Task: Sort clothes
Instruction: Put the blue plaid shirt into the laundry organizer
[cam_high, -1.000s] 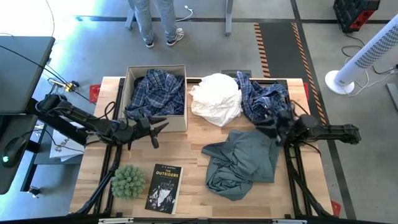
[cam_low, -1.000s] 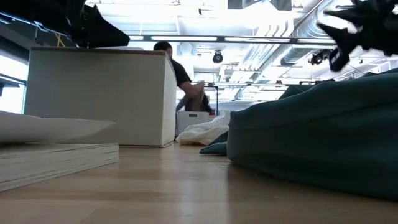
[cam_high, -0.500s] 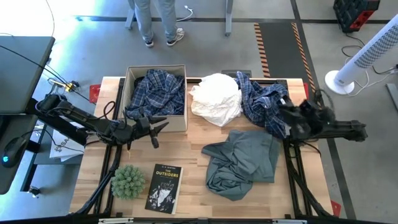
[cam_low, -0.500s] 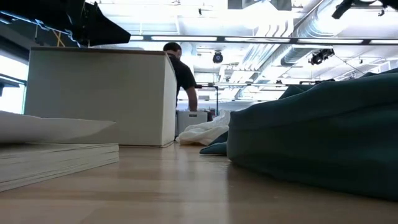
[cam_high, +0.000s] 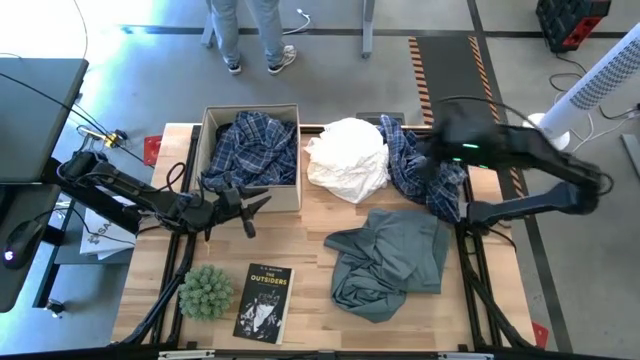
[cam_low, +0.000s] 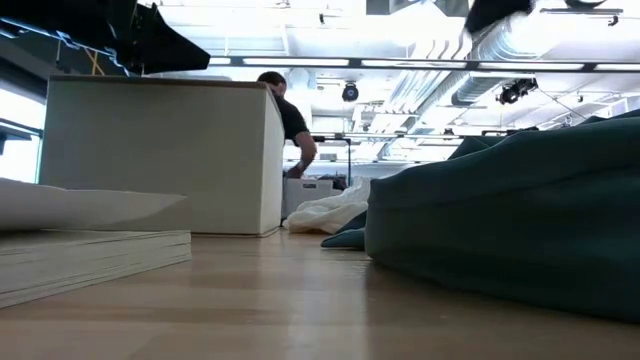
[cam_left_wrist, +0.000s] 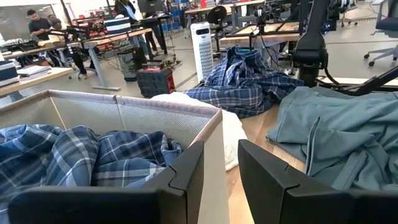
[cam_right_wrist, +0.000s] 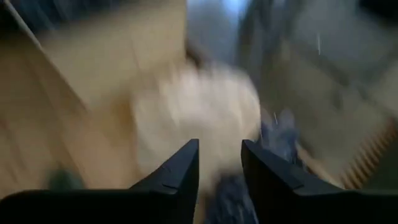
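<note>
At the near edge of the table lie a book (cam_high: 264, 302) and a small green plant (cam_high: 205, 291), and a little farther in the grey-green shirt (cam_high: 392, 258) is spread on the wood. Behind it the left gripper (cam_high: 250, 208) hangs beside the near wall of the cardboard box (cam_high: 287, 196), its fingers apart and empty. One plaid shirt (cam_high: 250, 148) lies in this box. Farther back the white garment (cam_high: 348, 156) and a second plaid shirt (cam_high: 424, 162) lie side by side, and above them the right gripper (cam_right_wrist: 217, 160) is raised, fingers apart with nothing between.

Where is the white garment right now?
In the high view the white garment lies at the table's far edge, between the cardboard box on its left and a plaid shirt on its right.
</note>
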